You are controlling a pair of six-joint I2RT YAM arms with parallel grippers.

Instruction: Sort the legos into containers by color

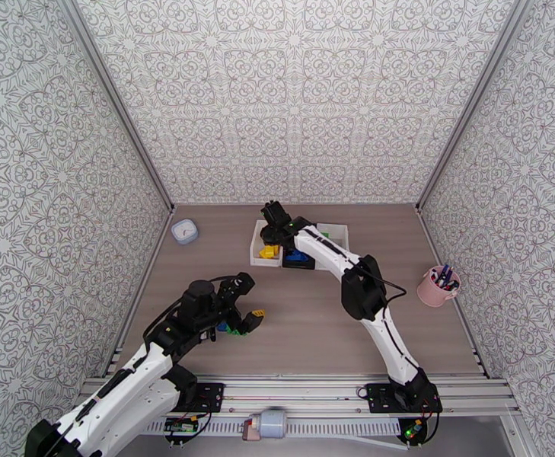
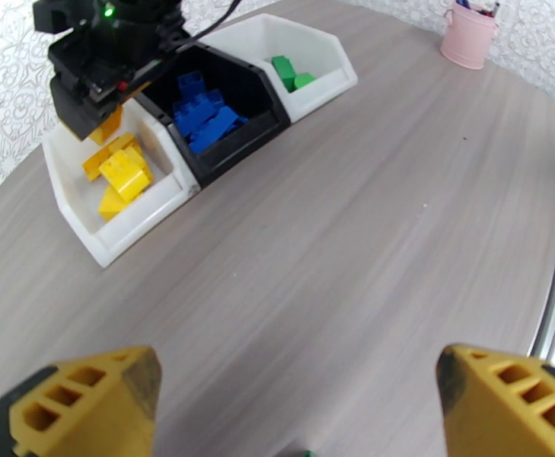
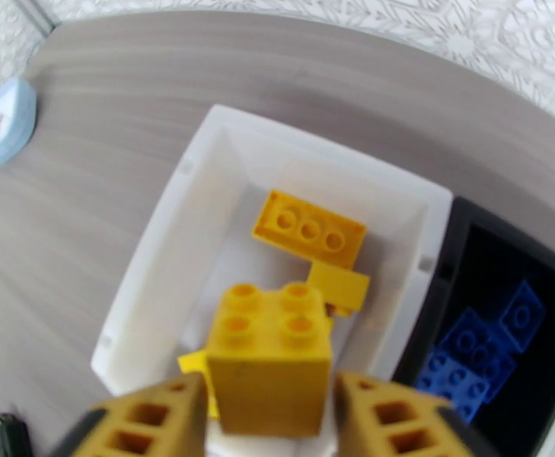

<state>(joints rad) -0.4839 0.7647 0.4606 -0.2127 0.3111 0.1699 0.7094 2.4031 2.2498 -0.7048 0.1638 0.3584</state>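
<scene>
While my right end effector (image 3: 269, 396) hangs over the white bin (image 3: 159, 287) just left of the black bin (image 3: 460, 249), a yellow two-by-two brick (image 3: 269, 367) sits between its fingers. They flank it closely, but I cannot tell whether they pinch it or have let go. Below it in that white bin lie other yellow bricks (image 3: 310, 228), and blue bricks (image 3: 475, 352) fill the black bin.

The risk here is the drop. The brick is poised above an uneven heap, so I judge it could land on a tilted piece and bounce over the shared wall into the black bin, among the wrong colour. It could also cling to one finger and be carried out when I pull away.

My left end effector (image 2: 300, 390) is spread wide and holds nothing, low over the worktop (image 2: 368, 245) well in front of the black bin, beside the loose green and blue bricks (image 1: 235, 327) not yet sorted. A careless descent there could knock them apart rather than straddle one.
</scene>
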